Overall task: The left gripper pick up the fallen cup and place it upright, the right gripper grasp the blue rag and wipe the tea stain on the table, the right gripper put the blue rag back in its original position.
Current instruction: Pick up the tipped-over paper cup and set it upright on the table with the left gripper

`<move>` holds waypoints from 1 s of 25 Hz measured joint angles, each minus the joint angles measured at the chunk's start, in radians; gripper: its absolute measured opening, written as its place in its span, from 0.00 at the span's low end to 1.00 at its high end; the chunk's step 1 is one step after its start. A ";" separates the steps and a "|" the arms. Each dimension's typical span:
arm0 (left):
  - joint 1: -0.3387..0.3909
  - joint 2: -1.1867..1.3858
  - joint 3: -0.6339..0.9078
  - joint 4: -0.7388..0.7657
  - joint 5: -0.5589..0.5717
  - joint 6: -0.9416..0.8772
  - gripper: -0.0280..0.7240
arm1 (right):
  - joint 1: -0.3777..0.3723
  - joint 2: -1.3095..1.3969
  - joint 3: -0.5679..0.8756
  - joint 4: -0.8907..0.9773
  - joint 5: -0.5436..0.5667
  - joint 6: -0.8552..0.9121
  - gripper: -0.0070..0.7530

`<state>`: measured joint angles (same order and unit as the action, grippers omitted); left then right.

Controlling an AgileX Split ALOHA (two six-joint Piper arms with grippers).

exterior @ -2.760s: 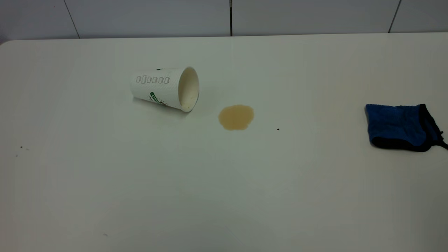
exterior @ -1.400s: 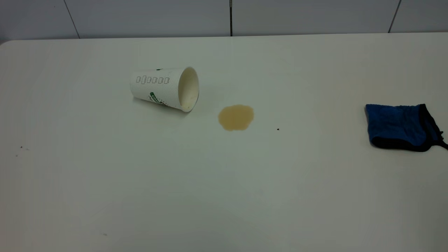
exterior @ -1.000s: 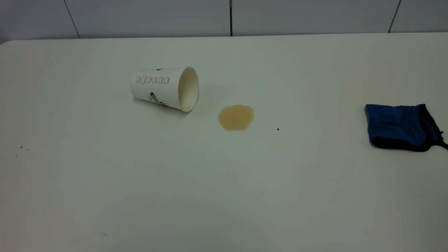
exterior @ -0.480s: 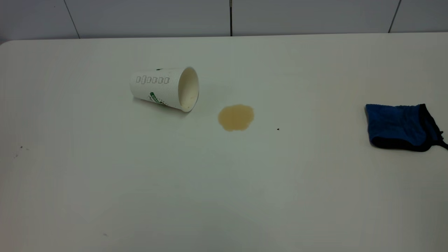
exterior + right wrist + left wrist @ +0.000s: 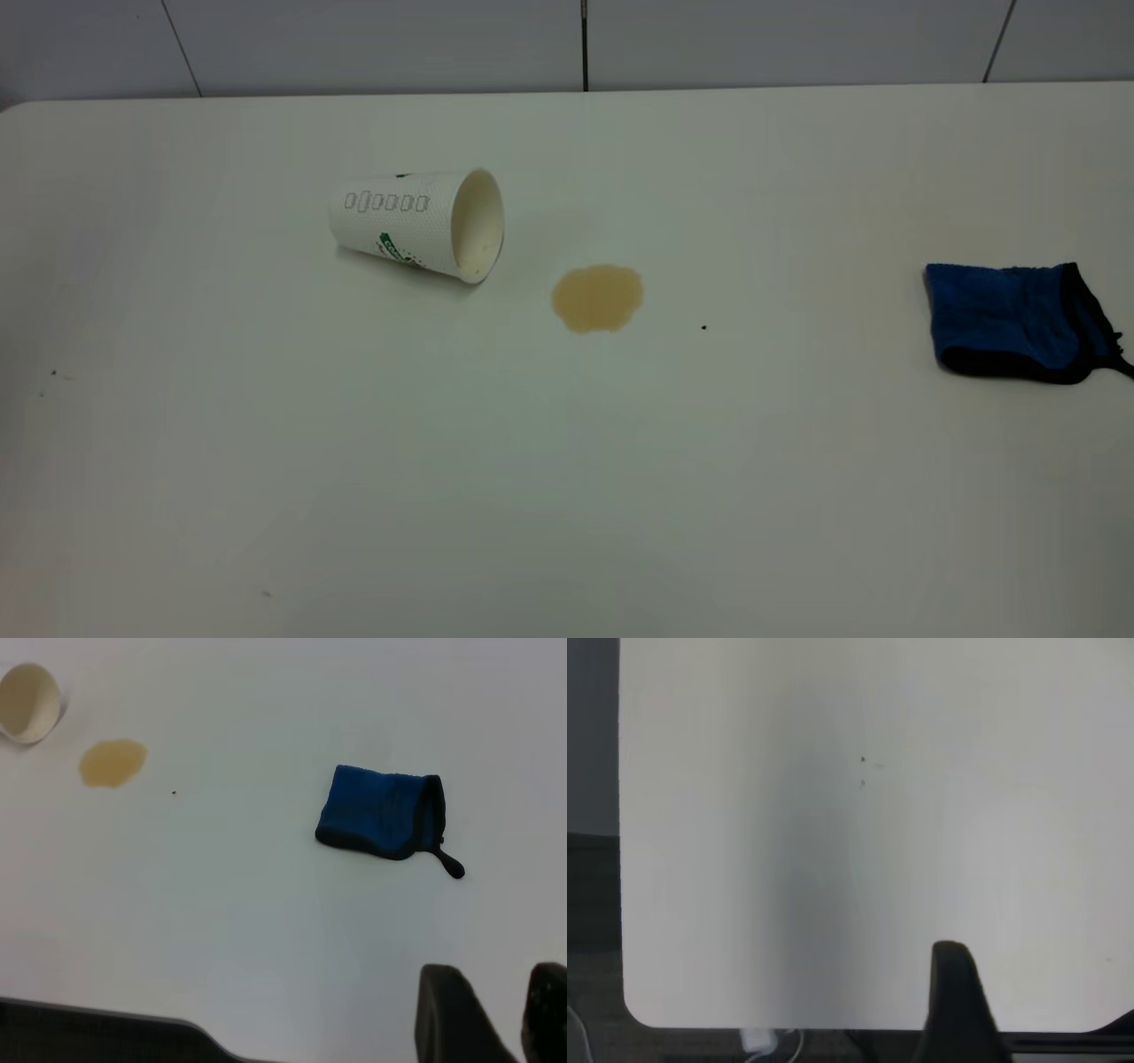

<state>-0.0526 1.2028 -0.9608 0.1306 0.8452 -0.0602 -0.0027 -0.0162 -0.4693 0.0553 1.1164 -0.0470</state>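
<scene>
The exterior view looks down steeply across the worktop [image 5: 567, 496] toward the wall at 12 o'clock. It takes in the cup [image 5: 416, 226], the tea stain [image 5: 598, 297] and, at 3 o'clock, the blue rag [image 5: 1010, 321]. The right wrist view, high above, shares all three. The left wrist view faces only a bare rounded worktop corner, sharing nothing else.
</scene>
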 joint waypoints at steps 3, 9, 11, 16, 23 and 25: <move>-0.106 0.129 -0.071 0.135 -0.001 -0.112 0.75 | 0.000 0.000 0.000 0.000 0.000 0.000 0.32; -0.359 0.392 -0.228 0.396 0.051 -0.370 0.80 | 0.000 0.000 0.000 0.000 0.000 0.000 0.32; -0.432 0.490 -0.284 0.433 0.066 -0.402 0.83 | 0.000 0.000 0.000 0.000 0.000 0.000 0.32; -0.544 0.697 -0.402 0.441 0.061 -0.427 0.88 | 0.000 0.000 0.000 0.000 0.000 0.000 0.32; -0.597 0.961 -0.598 0.471 0.065 -0.430 0.89 | 0.000 0.000 0.000 0.000 0.000 0.000 0.32; -0.599 1.028 -0.648 0.482 0.067 -0.430 0.89 | 0.000 0.000 0.000 0.000 0.000 0.000 0.32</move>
<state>-0.6513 2.2305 -1.6085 0.6129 0.9125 -0.4901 -0.0027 -0.0162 -0.4693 0.0553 1.1164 -0.0470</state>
